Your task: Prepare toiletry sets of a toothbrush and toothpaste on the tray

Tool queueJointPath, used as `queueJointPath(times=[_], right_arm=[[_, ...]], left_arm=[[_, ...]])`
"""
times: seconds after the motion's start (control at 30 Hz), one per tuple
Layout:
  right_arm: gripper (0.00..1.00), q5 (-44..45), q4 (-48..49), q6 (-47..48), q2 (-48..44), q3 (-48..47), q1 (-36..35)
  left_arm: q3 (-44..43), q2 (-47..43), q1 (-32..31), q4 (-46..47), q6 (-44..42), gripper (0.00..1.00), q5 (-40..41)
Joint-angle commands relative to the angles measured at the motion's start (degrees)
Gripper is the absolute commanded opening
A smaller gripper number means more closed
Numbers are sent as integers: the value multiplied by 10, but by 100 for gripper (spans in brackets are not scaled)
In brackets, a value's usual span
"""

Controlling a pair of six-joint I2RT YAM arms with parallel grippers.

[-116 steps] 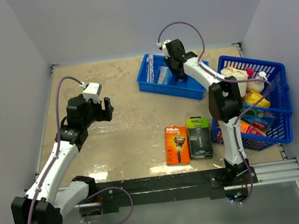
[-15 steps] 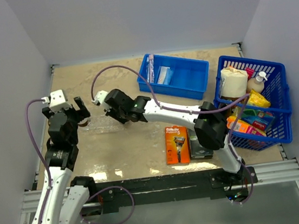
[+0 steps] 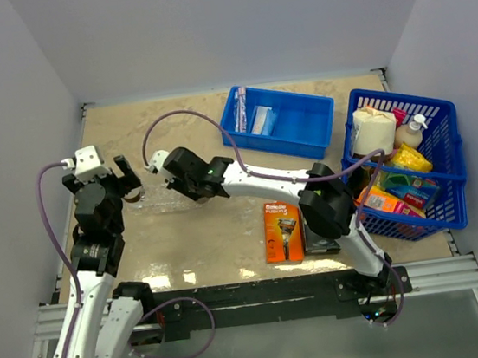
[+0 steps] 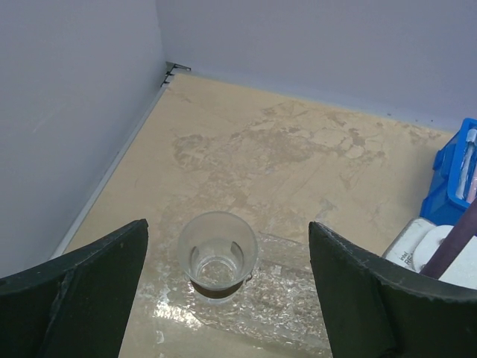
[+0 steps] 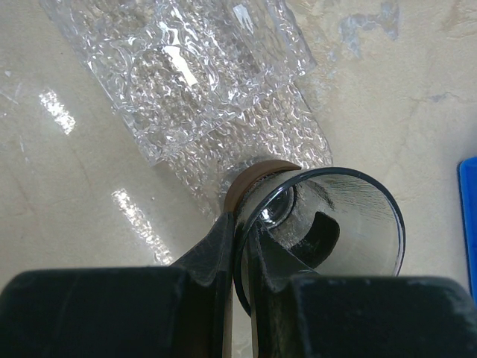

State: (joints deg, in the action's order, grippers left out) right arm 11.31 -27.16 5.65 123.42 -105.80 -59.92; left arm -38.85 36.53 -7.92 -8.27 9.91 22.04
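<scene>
Pale walls close round your beige table (image 3: pixel 227 224), and the clear tray (image 3: pixel 168 203) lies flat at about 9 o'clock from its middle, faint against the surface. One cup (image 4: pixel 218 256) stands upright on the tray, brownish at the base and with nothing in it. Your left gripper (image 4: pixel 227 226) hangs over it with the jaws spread wide, a finger out at 9 and another at 3 o'clock of the cup, neither touching it.

Your right gripper (image 5: pixel 250 239) is pinched on the rim of a second cup (image 5: pixel 320 224), one finger outside the wall and the other inside the mouth. That cup's brown base sits over the tray's bubbled edge; you cannot tell whether it touches the plastic.

Toothbrush (image 3: pixel 240 109) and toothpaste (image 3: pixel 262 121) both lie in the left end of the bin (image 3: pixel 305 145), at about 1 o'clock and well apart from the tray. At 3 o'clock the basket (image 3: pixel 403 98) holds mixed goods, and the razor packs (image 3: pixel 282 230) lie side by side near 5 o'clock, just beside the right arm.
</scene>
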Motion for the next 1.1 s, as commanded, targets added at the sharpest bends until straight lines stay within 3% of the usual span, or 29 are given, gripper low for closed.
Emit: queueJointPath(times=[0.0,0.73,1.07], right_arm=[[0,22,22,10,-15,-42,-4],[0,19,5,5,23,-82,-6],[20,20,13,-3,17,-81,-9]], left_arm=[[-2,-9,3,18,4,93,19],[-1,-8,3,22,5,94,12],[0,-6,3,21,4,94,9]])
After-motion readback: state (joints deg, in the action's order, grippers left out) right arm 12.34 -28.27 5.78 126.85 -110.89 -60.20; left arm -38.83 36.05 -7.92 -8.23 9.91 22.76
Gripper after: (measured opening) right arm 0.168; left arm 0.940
